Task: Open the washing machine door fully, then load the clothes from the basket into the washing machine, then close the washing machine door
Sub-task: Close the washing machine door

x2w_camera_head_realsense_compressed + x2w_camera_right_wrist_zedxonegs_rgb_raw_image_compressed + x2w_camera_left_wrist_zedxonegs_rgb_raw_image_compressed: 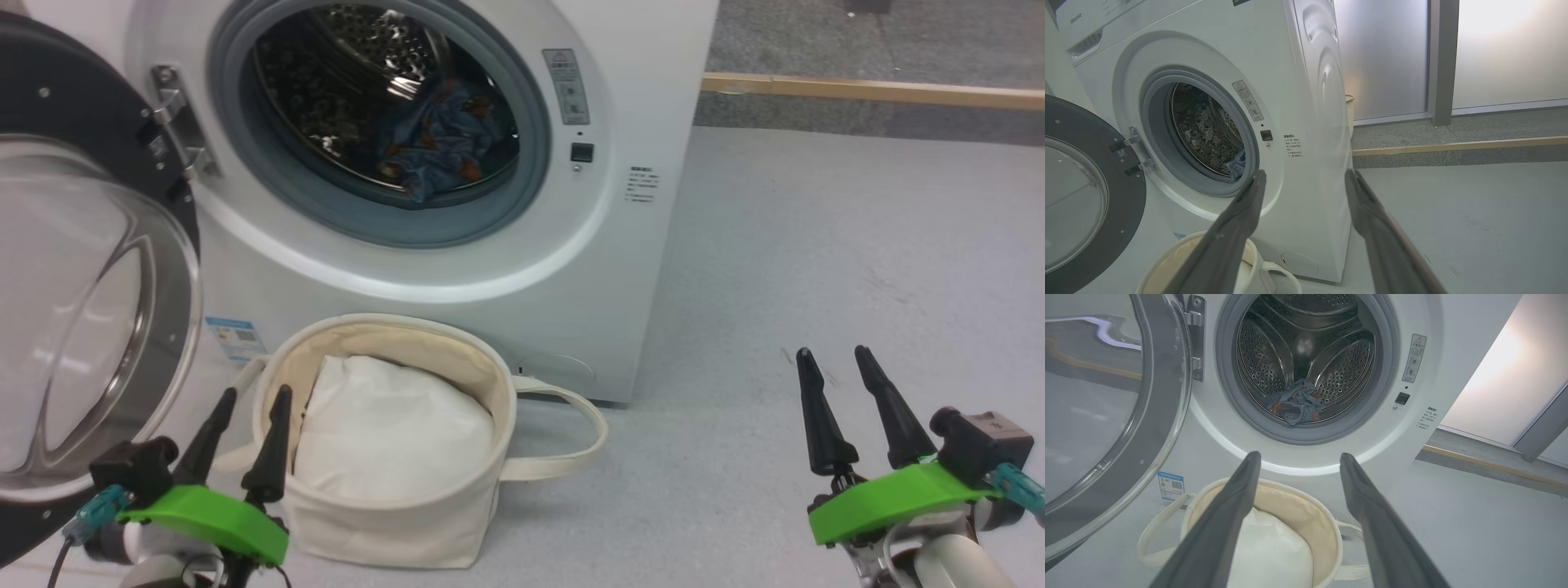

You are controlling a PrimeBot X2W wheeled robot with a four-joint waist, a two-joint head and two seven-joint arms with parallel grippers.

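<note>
Grey floor (pixel 816 245); clothes (pixel 445 135) in drum (pixel 343 90), beyond left hand (pixel 255 392) (spread).

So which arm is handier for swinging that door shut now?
Left, I'd say: the left gripper hangs open beside the open washing machine door, while the right gripper sits far off across the floor.

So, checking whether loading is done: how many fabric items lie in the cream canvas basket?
1: a plain white cloth lies in the cream canvas basket. The light blue printed clothes lie in the steel drum. Anything beneath may be hidden.
</note>
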